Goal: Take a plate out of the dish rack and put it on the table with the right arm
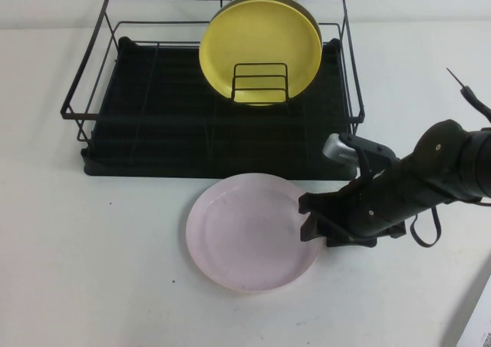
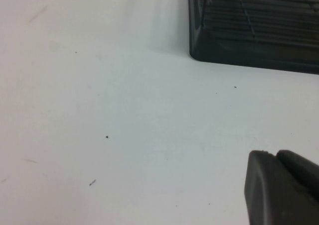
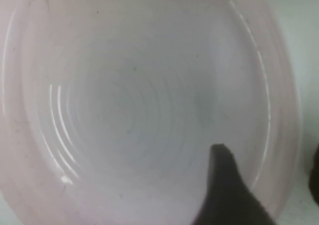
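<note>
The white bench point(image 1: 92, 270) is carrying everything in this moment. At its far side the dish rack point(image 1: 153, 143) is sitting on its black tray base, with the yellow plate point(image 1: 259, 44) standing upright in the small wire holder point(image 1: 260, 82) and the rim of a grey-olive plate point(image 1: 307, 9) just showing behind it. The right arm point(image 1: 430, 170) is reaching in from the robot's right, low over the bench in front of the rack. The pink plate point(image 1: 245, 232) is lying flat on the bench just in front of the rack's tray, out of the rack altogether. The right hand point(image 1: 313, 223) is sitting at the plate's right rim; in the right wrist view one finger point(image 3: 227, 190) is lying over the plate's inner surface and the other is showing dark at the picture's edge outside the rim, so the hand is spread across the rim rather than pressed onto it, as far as can be judged. The left hand point(image 2: 284, 185) is resting parked over bare bench near the rack's corner, fingers pressed together on nothing. Judgement: the placing step is nearly finished, release under way or just made. The next move is calling for the right hand to draw clear without dragging the light plate.
</note>
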{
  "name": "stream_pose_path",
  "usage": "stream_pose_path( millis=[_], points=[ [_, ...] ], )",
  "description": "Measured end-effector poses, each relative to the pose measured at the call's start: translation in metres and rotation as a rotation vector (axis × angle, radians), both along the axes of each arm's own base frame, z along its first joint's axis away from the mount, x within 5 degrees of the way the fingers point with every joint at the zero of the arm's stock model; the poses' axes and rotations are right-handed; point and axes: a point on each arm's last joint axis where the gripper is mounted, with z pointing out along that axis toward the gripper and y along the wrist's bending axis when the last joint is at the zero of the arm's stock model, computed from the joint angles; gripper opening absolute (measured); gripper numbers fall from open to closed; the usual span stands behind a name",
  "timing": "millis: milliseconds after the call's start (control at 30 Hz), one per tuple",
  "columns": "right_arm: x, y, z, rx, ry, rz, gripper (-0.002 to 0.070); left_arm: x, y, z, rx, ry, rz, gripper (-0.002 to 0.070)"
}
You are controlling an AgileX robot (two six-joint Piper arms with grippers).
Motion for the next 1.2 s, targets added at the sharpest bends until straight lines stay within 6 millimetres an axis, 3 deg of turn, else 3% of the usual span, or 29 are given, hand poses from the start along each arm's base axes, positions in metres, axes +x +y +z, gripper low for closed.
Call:
stream_pose_path(
  millis=[67, 200, 500, 733, 833, 1033, 1200],
  points=[
    [0.000, 0.000, 0.000, 0.000, 0.003, 0.002, 0.0359, 0.000, 0.000, 0.000, 0.000, 0.000, 0.000, -0.0004],
    [-0.002, 0.000, 0.000, 0.001, 0.018, 0.014, 0.0392, 0.000, 0.000, 0.000, 0.000, 0.000, 0.000, -0.0004],
    [0.000, 0.005, 0.019, -0.042, 0.069, 0.147, 0.0354, 0.000, 0.000, 0.000, 0.000, 0.000, 0.000, -0.0004],
    [-0.002, -0.012, 0.046, -0.202, 0.003, 0.152, 0.0344, 0.000, 0.000, 0.000, 0.000, 0.000, 0.000, -0.0004],
    [-0.009, -0.018, 0.064, -0.223, -0.032, 0.169, 0.0295, 0.000, 0.000, 0.000, 0.000, 0.000, 0.000, -0.0004],
    [-0.032, -0.030, 0.115, -0.201, -0.149, 0.188, 0.0046, 0.000, 0.000, 0.000, 0.000, 0.000, 0.000, -0.0004],
    [-0.070, -0.049, 0.154, -0.163, -0.252, 0.187, -0.0009, 0.000, 0.000, 0.000, 0.000, 0.000, 0.000, -0.0004]
  ],
)
